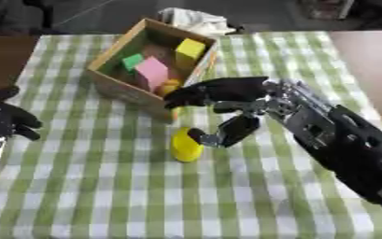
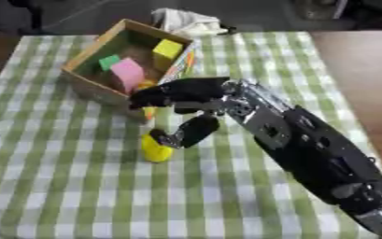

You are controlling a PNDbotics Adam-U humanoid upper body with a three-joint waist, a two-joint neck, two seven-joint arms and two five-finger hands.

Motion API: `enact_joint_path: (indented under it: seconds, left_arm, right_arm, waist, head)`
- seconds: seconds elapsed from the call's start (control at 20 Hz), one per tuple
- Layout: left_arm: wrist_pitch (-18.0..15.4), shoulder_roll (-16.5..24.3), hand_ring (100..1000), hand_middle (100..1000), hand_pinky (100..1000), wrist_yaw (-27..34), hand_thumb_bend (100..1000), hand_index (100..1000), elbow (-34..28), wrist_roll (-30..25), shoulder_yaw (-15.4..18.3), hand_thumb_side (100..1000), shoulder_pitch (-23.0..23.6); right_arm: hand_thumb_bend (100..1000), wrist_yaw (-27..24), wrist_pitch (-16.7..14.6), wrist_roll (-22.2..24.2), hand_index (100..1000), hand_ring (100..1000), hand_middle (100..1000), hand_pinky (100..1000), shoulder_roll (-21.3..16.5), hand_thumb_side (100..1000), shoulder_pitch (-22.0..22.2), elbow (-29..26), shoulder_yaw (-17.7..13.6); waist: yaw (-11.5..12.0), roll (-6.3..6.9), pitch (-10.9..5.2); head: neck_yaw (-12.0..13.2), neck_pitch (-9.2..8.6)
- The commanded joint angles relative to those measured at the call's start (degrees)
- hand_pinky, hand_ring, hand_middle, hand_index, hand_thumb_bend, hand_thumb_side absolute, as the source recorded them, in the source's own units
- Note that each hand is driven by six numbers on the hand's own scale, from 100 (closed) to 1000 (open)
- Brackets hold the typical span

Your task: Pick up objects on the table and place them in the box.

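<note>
So the right hand (image 1: 226, 105) is reaching in across the bench (image 1: 251, 196), which is wearing a green and white checked cloth, and it's hovering right over a yellow object (image 1: 186, 144) that's standing on the cloth just in front of the box (image 1: 112, 86). The fingers (image 1: 202, 93) are stretching forward towards the box's near corner while the thumb (image 1: 230, 131) is hanging down just beside the yellow piece, at its upper right side. The hand is spread apart and isn't clamping on anything; I can't tell if the thumb tip is actually touching the piece or just next to it.

The box is already holding a yellow block (image 1: 189, 50), a pink block (image 1: 152, 71), a green block (image 1: 132, 61) and something small and orange-yellow (image 1: 168, 87) at the near wall.

I'm reading this as the start of the grasp on the yellow object, the only loose thing I'm seeing on the cloth. The next move is probably going to need the fingers coming down on its far side so it's sitting between them and the thumb, then closing, lifting and carrying it the short way over the box's near wall. It looks rounded, so it might roll or tip if it's getting nudged off-centre.

The left hand (image 1: 4, 122) is idling at the left edge, fingers relaxed.
</note>
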Motion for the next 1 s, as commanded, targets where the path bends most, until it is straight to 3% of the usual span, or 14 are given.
enact_joint_path:
  seconds: [0.05, 0.55, 1.0]
  left_arm:
    - [0.1, 0.9, 605, 543, 540, -0.3, 100, 879, -1.1, 0.2, 0.5, 682, -0.2]
    - [0.1, 0.8, 604, 543, 540, -0.1, 100, 880, -1.1, 0.2, 0.5, 683, 0.0]
    - [0.2, 0.8, 604, 543, 541, -0.1, 100, 880, -1.1, 0.2, 0.5, 685, -0.1]
  right_arm:
    - [100, -0.1, 0.2, 1.1, 1000, 963, 1000, 964, -0.3, 800, -0.6, 0.8, -0.2]
    - [100, 2.5, -0.3, 0.9, 1000, 955, 1000, 956, 2.2, 865, -0.6, 9.0, 0.1]
    - [100, 4.1, -3.0, 1.8, 1000, 953, 1000, 954, 3.6, 897, -0.6, 11.5, 1.8]
  waist:
    - [-0.1, 0.08, -0.95]
    - [0.0, 0.23, -1.13]
    - [0.0, 0.22, -1.09]
  head:
    - [0.0, 0.26]
    - [-0.4, 0.26]
    - [-0.7, 0.26]
